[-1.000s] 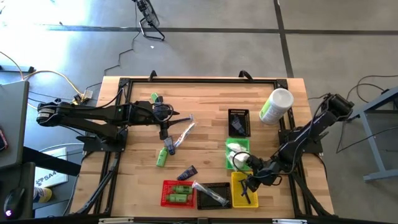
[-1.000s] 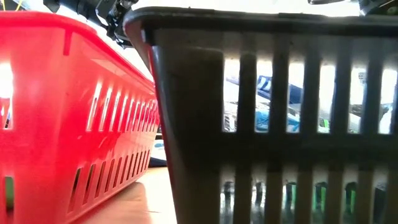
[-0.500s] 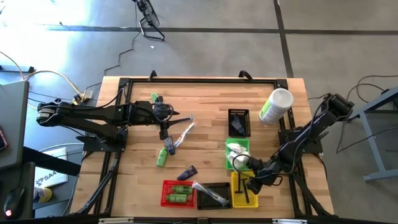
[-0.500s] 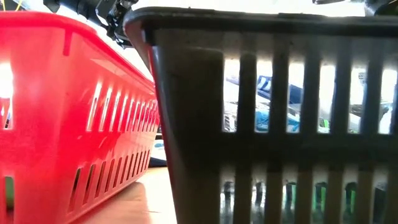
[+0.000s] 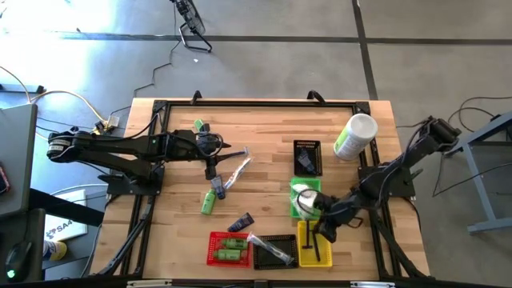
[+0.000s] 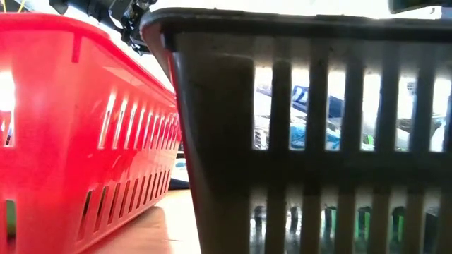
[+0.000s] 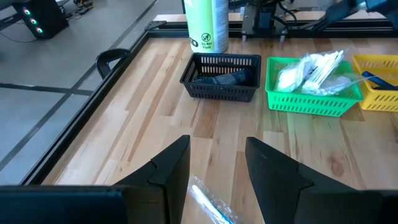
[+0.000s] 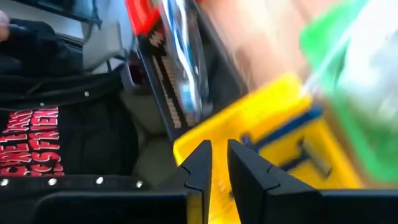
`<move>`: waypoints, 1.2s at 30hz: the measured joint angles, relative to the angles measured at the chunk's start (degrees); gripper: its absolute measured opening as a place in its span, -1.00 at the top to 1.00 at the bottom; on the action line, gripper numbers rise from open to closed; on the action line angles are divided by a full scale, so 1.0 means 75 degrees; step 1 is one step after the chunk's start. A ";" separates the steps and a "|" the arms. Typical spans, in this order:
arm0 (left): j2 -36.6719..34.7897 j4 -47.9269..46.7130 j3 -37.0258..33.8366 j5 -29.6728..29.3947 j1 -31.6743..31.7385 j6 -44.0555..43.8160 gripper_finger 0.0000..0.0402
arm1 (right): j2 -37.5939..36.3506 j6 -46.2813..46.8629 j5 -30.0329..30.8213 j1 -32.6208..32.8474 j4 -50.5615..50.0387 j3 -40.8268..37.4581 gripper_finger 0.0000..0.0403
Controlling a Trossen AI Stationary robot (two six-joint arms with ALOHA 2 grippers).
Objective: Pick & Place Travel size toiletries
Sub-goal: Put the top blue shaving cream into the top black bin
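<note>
Toiletries lie loose on the wood: two green bottles [image 5: 208, 202] [image 5: 198, 126], two navy tubes [image 5: 240, 222] and a clear-wrapped toothbrush [image 5: 237, 171]. My left gripper [image 5: 212, 166] hangs open above the table's left middle, beside the toothbrush [image 7: 208, 204], with nothing between its fingers. My right gripper [image 5: 320, 232] hovers over the yellow basket [image 5: 302, 240] [image 8: 267, 118]. A narrow gap shows between its fingers [image 8: 219, 163], and it holds nothing. Black combs or razors [image 5: 315, 250] lie in that basket.
A red basket [image 5: 213, 248] with green bottles and a black basket [image 5: 276, 239] with a toothbrush stand at the near edge. A green basket [image 5: 294, 192] of white packets, a far black basket [image 5: 306, 146] and a white-and-green container [image 5: 354, 136] stand on the right. Baskets fill the low view.
My right gripper has risen from low over the yellow basket and drawn a little toward the green basket, rolling its wrist as it went. My left arm has kept still.
</note>
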 joint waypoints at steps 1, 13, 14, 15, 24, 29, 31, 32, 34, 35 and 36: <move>-0.0001 0.0000 0.0000 0.0000 0.0000 0.0000 0.25 | -0.0064 -0.0323 0.0035 -0.0127 0.0010 0.0000 0.80; -0.0002 0.0000 0.0000 -0.0003 0.0000 -0.0003 0.25 | -0.0304 -0.4115 0.0035 -0.1772 0.0554 0.0000 0.86; -0.0002 0.0000 0.0000 -0.0003 0.0000 -0.0003 0.25 | -0.0304 -0.4449 -0.0034 -0.1913 0.0649 0.0000 0.86; 0.0000 0.0000 0.0000 -0.0003 0.0000 -0.0003 0.25 | -0.0304 -0.4802 -0.0071 -0.2049 0.0749 0.0000 0.86; 0.0000 -0.0006 0.0000 -0.0006 0.0000 -0.0003 0.25 | -0.0304 -0.7342 -0.0082 -0.3120 0.1545 0.0000 0.87; -0.0002 -0.0009 0.0003 -0.0006 0.0000 -0.0003 0.25 | -0.0304 -0.8340 -0.0079 -0.3662 0.2015 0.0000 0.87; -0.0001 -0.0009 0.0003 -0.0006 -0.0001 -0.0003 0.25 | -0.0304 -0.8636 -0.0079 -0.3870 0.2204 0.0000 0.87; -0.0001 -0.0009 0.0003 -0.0006 0.0000 -0.0003 0.25 | -0.0304 -0.8783 -0.0079 -0.3962 0.2307 0.0000 0.87; 0.0000 -0.0009 0.0000 -0.0008 0.0000 -0.0003 0.25 | -0.0304 -0.9057 -0.0079 -0.4155 0.2534 0.0000 0.86; 0.0000 -0.0009 0.0003 -0.0009 0.0000 -0.0003 0.25 | -0.0304 -0.9186 -0.0079 -0.4241 0.2646 0.0000 0.86; -0.0002 -0.0012 0.0000 -0.0009 0.0000 -0.0003 0.25 | -0.0304 -0.9311 -0.0077 -0.4329 0.2754 0.0000 0.86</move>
